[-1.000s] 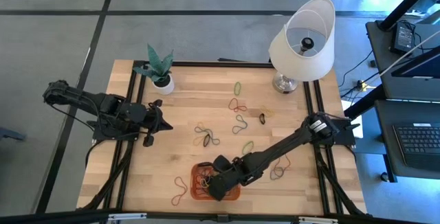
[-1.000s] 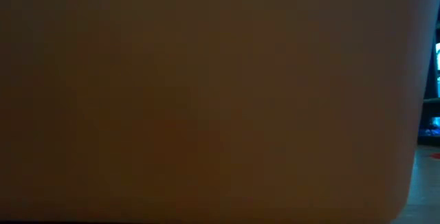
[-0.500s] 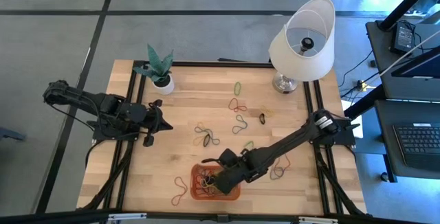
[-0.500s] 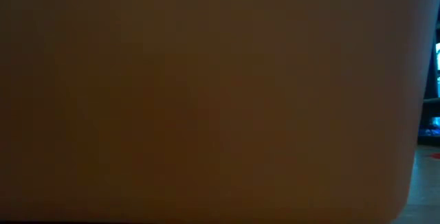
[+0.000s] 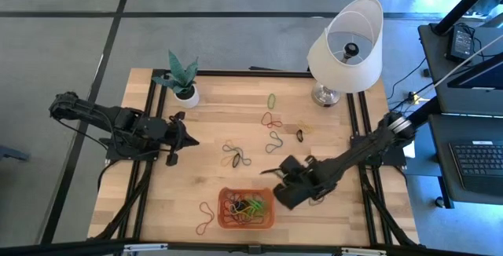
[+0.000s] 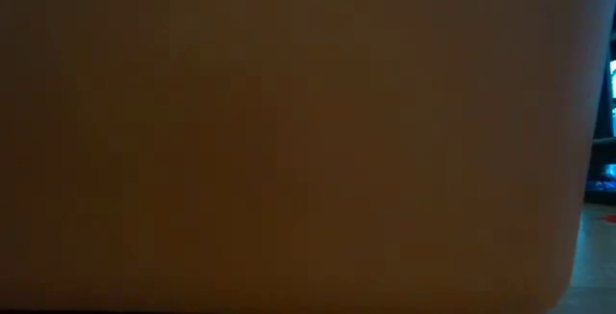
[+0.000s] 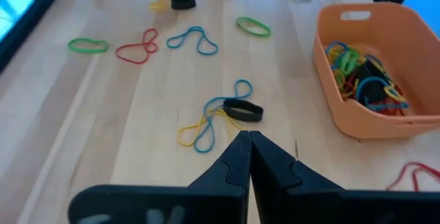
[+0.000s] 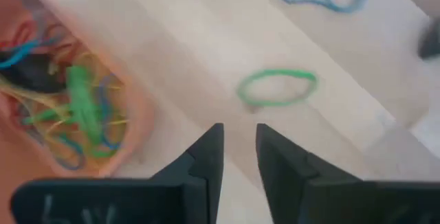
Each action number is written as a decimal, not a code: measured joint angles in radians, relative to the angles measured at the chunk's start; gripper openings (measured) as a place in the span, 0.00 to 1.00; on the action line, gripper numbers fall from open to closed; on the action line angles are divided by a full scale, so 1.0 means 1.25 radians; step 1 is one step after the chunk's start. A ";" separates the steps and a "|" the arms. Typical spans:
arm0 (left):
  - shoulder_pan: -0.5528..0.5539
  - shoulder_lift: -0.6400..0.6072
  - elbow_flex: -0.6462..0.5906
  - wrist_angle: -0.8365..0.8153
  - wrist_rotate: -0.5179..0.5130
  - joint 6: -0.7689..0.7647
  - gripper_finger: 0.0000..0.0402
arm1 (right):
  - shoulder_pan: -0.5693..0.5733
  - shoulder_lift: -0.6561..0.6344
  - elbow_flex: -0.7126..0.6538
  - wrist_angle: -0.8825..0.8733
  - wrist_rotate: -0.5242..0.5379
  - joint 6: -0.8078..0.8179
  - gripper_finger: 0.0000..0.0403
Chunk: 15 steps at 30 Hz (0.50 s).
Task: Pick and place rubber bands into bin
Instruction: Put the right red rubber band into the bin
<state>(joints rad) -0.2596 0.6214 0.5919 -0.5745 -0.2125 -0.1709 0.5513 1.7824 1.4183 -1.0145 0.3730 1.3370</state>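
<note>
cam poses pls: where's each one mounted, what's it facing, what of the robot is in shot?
High: overhead, straight down; both arms, table.
Low: table height; blocked by the bin's wall, no robot.
Left wrist: behind shut left claw, facing bands and bin.
Right wrist: behind right claw, slightly parted, empty, beside the bin.
Shared: all four show the bin.

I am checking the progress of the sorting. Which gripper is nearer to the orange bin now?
The right. The right gripper hovers just past the bin's upper right corner, jaws slightly apart. The left gripper waits shut near the table's left edge, clearly farther away.
</note>
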 joint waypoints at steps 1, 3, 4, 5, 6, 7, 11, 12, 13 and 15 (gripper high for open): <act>0.000 0.000 0.000 0.006 -0.005 0.000 0.01 | 0.002 -0.030 -0.047 0.024 0.000 0.024 0.22; 0.000 0.000 0.000 0.025 -0.011 -0.001 0.01 | 0.007 -0.089 -0.137 0.051 -0.001 0.088 0.21; 0.000 0.000 0.000 0.036 -0.011 -0.001 0.01 | 0.009 -0.117 -0.173 0.054 -0.002 0.125 0.21; 0.000 0.000 0.000 0.048 -0.012 -0.001 0.01 | 0.012 -0.147 -0.209 0.051 -0.003 0.167 0.21; 0.000 0.000 0.000 0.057 -0.015 0.000 0.01 | 0.015 -0.174 -0.242 0.043 -0.004 0.211 0.21; 0.000 0.000 0.000 0.067 -0.017 0.000 0.01 | 0.017 -0.198 -0.270 0.031 -0.009 0.260 0.21; 0.000 0.000 0.000 0.087 -0.036 0.000 0.01 | 0.018 -0.276 -0.369 0.028 -0.078 0.387 0.22; 0.000 0.000 0.000 0.086 -0.042 0.000 0.01 | 0.018 -0.285 -0.389 0.028 -0.097 0.393 0.23; 0.000 0.000 0.000 0.086 -0.046 0.000 0.01 | 0.018 -0.290 -0.406 0.030 -0.114 0.396 0.25; 0.000 0.000 0.000 0.086 -0.047 -0.001 0.01 | 0.018 -0.290 -0.436 0.033 -0.140 0.406 0.28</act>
<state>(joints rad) -0.2596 0.6216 0.5919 -0.4671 -0.2714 -0.1727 0.5739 1.4201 0.8727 -0.9726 0.1981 1.8444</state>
